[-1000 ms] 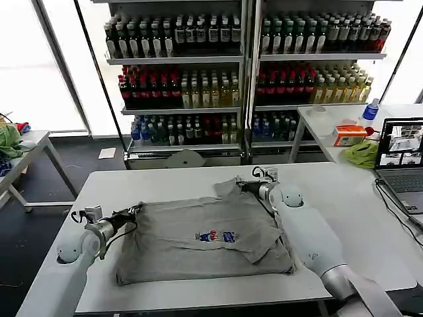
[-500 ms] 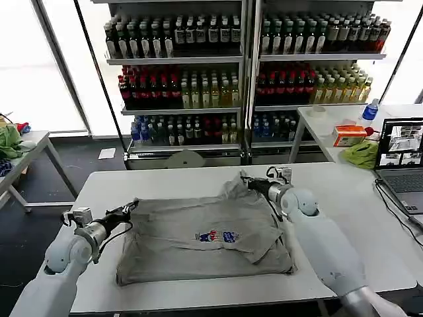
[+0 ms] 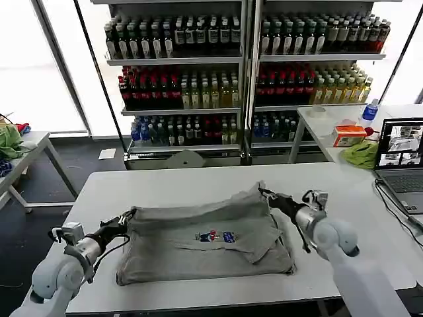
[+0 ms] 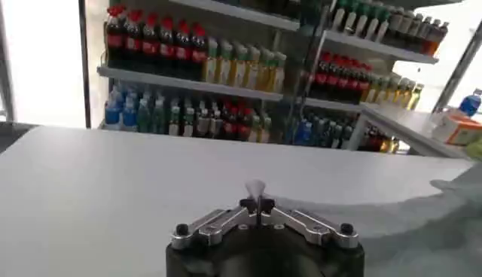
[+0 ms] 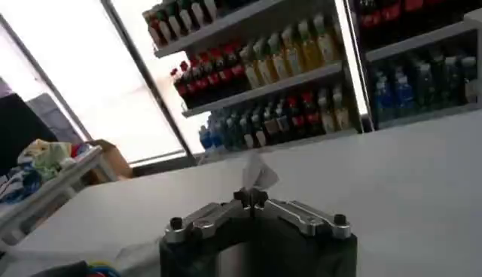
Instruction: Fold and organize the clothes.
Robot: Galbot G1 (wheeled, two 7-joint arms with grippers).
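Left gripper (image 3: 125, 218) sits at the left edge of the gray shirt (image 3: 205, 241), its fingers pinched together on a corner of the cloth, which rises a little toward the grip; in the left wrist view the same gripper (image 4: 257, 197) shows its two fingers (image 4: 247, 205) pressed tight with a small tuft of pale fabric sticking up between them; right gripper (image 3: 269, 196) holds the far right corner of the shirt, lifted off the white table (image 3: 165, 181) so that the cloth peaks upward there and drapes down toward the middle; in the right wrist view that gripper (image 5: 254, 194) is likewise clamped, with a scrap of light cloth standing above the closed fingertips (image 5: 242, 197); the shirt lies across the middle of the table, mostly flat, with a small red, white and blue chest print (image 3: 217, 236) facing up near its centre and a folded flap overlapping on its right half; its near hem runs along close to the table's front edge; behind the table stand shelves of bottles (image 3: 244, 72), dark, red-capped, yellow and blue in rows; to the right a second table carries a laptop (image 3: 400, 158), a bright green cloth (image 3: 361, 154) and an orange box (image 3: 348, 135); at the far left another small table holds more green cloth (image 3: 9, 140)
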